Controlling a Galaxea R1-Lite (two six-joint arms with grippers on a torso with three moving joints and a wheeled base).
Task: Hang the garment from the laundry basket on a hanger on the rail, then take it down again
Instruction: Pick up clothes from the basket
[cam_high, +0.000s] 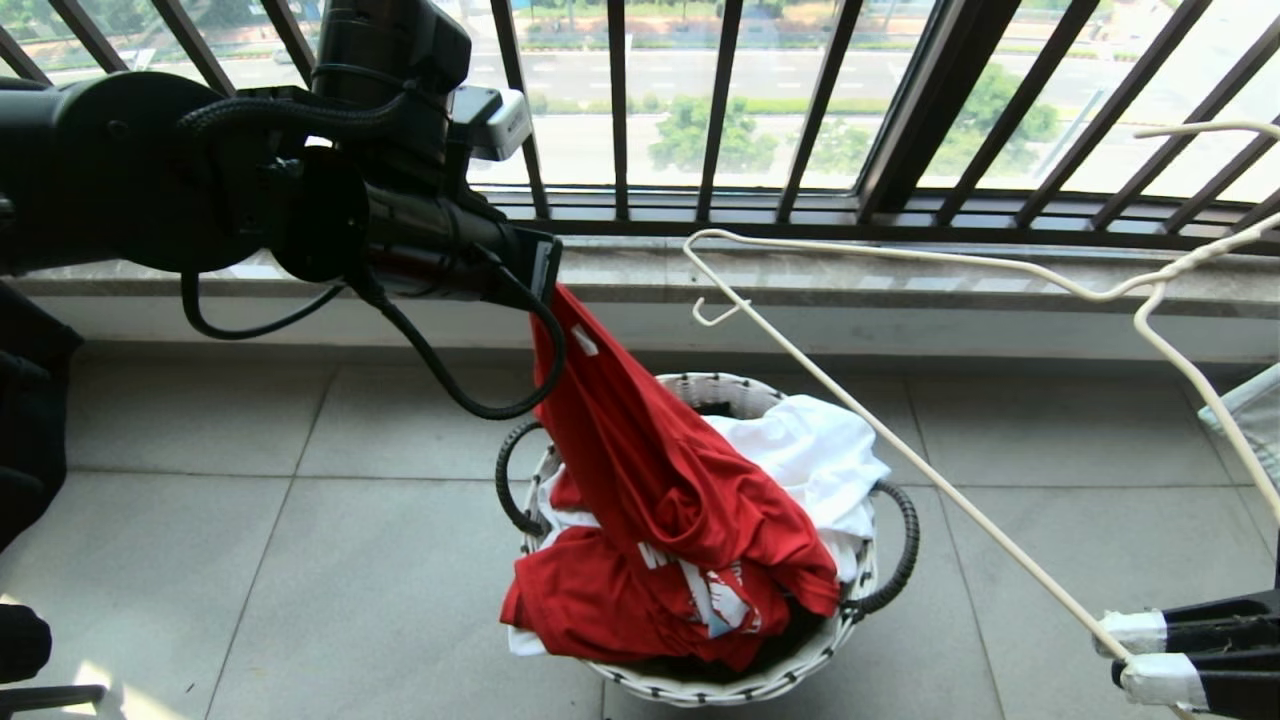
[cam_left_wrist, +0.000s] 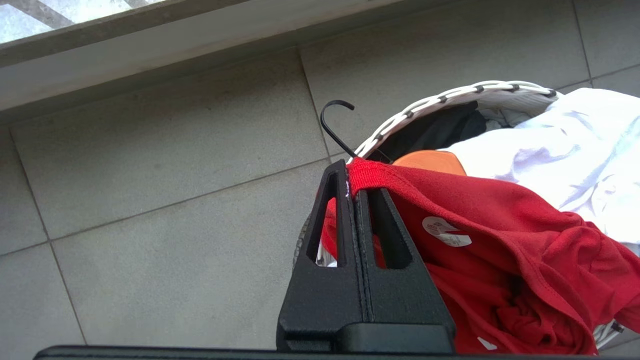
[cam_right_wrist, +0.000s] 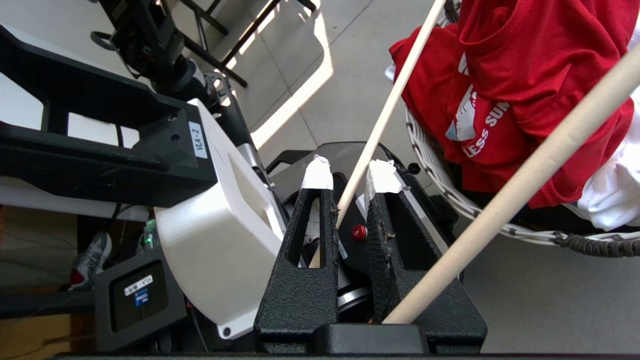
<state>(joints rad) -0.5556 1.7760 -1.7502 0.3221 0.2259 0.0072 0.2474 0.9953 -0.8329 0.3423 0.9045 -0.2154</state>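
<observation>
The left gripper (cam_high: 538, 275) was pinched tight on an edge of the red T-shirt (cam_high: 660, 500), lifting it in a taut fold above the round woven laundry basket (cam_high: 740, 685) on the grey tiled floor (cam_high: 300, 560). The shirt's lower part lay bunched in the basket beside a white garment (cam_high: 815, 460). At lower right, the right gripper (cam_high: 1135, 655), its fingertips wrapped in white tape, clamped a rod arm of the off-white hanger (cam_high: 900, 440), which slanted over the basket toward the barred window (cam_high: 720, 110).
</observation>
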